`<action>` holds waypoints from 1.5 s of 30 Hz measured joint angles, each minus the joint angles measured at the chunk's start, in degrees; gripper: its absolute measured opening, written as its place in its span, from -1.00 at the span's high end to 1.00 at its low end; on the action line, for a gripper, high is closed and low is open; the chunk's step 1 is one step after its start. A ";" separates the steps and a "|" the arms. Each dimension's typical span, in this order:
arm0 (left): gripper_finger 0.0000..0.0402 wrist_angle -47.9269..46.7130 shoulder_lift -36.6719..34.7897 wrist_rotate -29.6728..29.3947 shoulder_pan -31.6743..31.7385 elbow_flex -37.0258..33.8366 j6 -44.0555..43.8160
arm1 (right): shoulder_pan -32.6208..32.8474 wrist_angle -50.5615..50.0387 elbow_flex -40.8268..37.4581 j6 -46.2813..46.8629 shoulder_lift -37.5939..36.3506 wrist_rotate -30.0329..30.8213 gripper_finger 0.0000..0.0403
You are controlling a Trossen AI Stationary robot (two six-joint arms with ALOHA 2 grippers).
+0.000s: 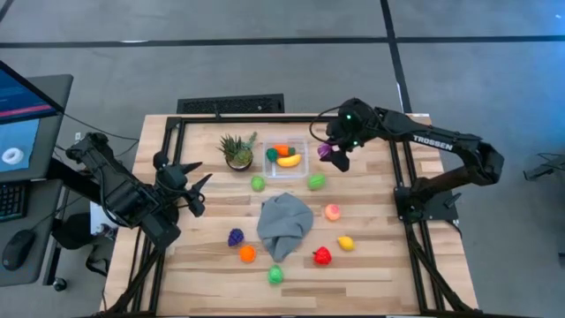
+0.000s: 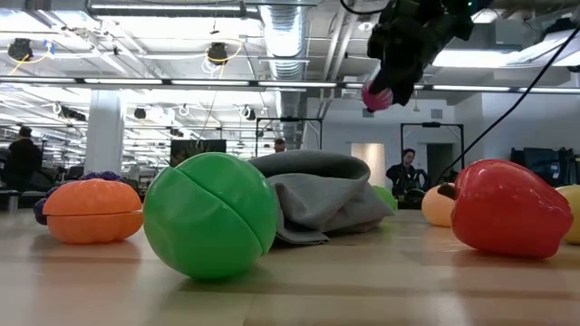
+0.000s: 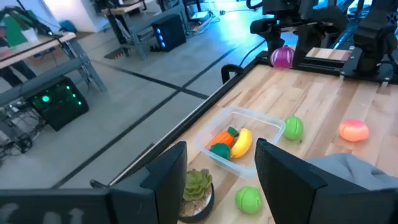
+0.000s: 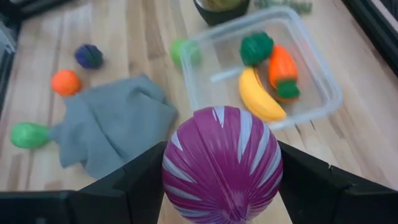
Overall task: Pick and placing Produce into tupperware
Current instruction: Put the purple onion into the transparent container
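Purple-and-white striped, the toy onion (image 4: 222, 163) looks light, hard and slick; the right gripper (image 1: 336, 155) clasps it across its widest part, raised just beside the tupperware (image 1: 303, 147). That clear tub already holds a banana (image 1: 289, 161) and carrot (image 1: 282, 149), yet the near half stays free. The left gripper (image 1: 196, 187) waits unclenched, well apart from the tub.

The pale planked wooden worktop (image 1: 371, 265) has a smooth, faintly satin face with visible grain. On it a grey cloth (image 1: 285, 223) lies matt and soft in folds. The green plastic ball (image 2: 210, 215) and red plastic pepper (image 2: 510, 207) are glossy. The clear square plastic tupperware (image 4: 323, 93) looks thin and shiny. The purple white-striped plastic onion (image 4: 222, 163) has a smooth sheen.
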 joint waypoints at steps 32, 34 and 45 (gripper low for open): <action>0.10 0.00 0.02 -0.19 0.00 0.02 -1.31 | 6.04 26.71 -0.04 8.84 16.78 14.03 -0.42; 0.10 0.01 0.02 -0.18 0.00 0.02 -1.30 | 5.91 28.50 0.04 10.39 18.71 14.00 -0.42; 0.10 0.00 0.02 -0.48 0.02 0.02 -1.31 | 5.75 32.60 1.63 13.78 25.82 13.99 -0.42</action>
